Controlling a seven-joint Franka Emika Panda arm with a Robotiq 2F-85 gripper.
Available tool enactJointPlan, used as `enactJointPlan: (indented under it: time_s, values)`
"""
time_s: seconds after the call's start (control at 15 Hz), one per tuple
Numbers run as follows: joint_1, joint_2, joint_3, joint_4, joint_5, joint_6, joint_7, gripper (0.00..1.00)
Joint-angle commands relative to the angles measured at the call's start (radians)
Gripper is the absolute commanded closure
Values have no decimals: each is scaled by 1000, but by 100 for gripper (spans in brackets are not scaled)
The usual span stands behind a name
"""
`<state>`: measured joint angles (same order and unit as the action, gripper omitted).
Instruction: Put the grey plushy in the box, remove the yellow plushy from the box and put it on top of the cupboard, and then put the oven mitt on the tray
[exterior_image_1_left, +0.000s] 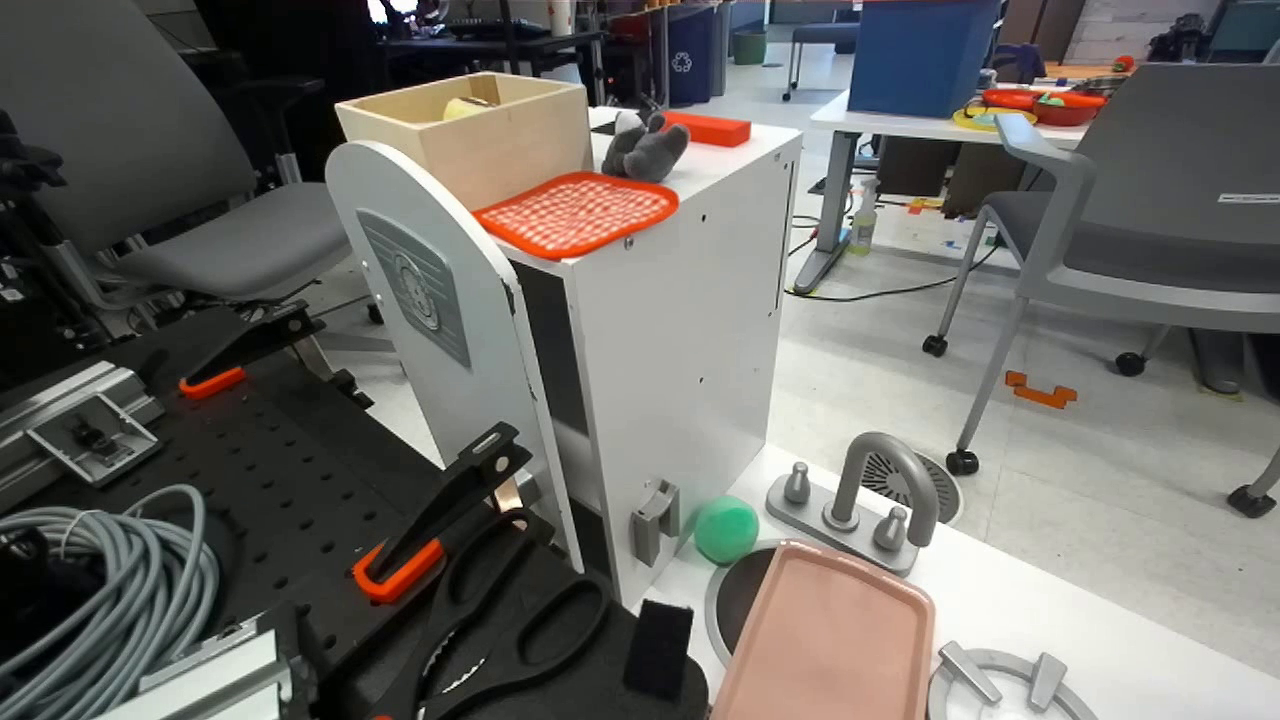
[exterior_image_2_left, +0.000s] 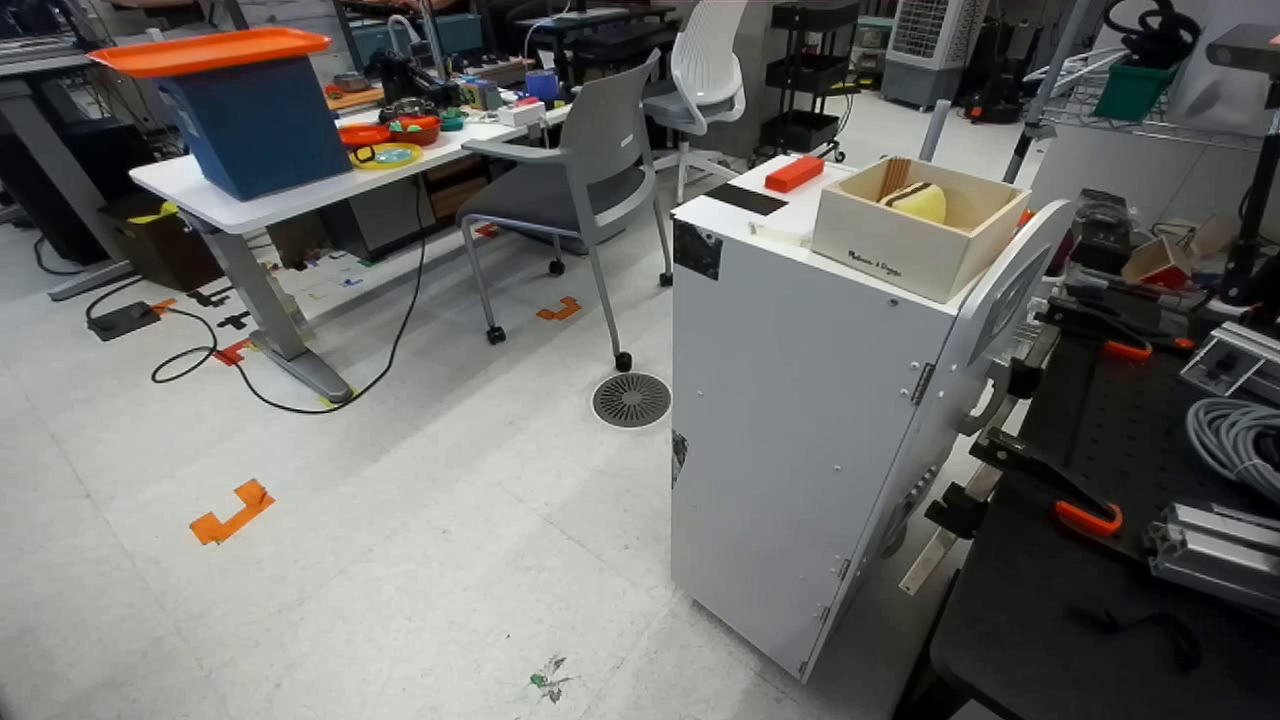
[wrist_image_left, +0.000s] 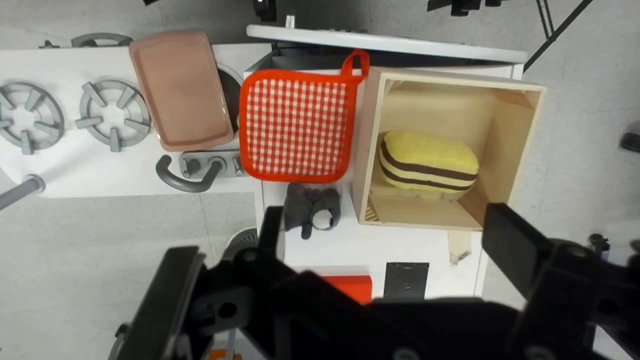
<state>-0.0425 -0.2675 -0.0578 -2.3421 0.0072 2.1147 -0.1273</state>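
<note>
Yellow plushy (wrist_image_left: 431, 154) — one, inside one box (exterior_image_1_left: 520, 145), one grey plushy (wrist_image_left: 302, 207) outside, gripper (wrist_image_left: 384, 216) — spread apart.

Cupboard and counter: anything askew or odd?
Yes. The door of the cupboard stands ajar, a dark gap showing behind it. The tray lies slanted across the counter, partly covering the sink basin.

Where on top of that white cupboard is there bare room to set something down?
On the cupboard, a bare patch lies between the grey plushy, the box and the red block. By the door it's crowded: the oven mitt and the box sit side by side. The gripper hides part of the top in the wrist view.
</note>
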Motion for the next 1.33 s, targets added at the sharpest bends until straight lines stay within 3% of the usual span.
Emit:
enactJointPlan:
  time_s: [0.0, 0.4, 1.27]
  values:
    - [28, 37, -1, -14, 15, 110, -84, 0]
    - [57, 96, 3, -20, 49, 201, -142, 0]
    - [-29, 156, -68, 48, 72, 220, -111, 0]
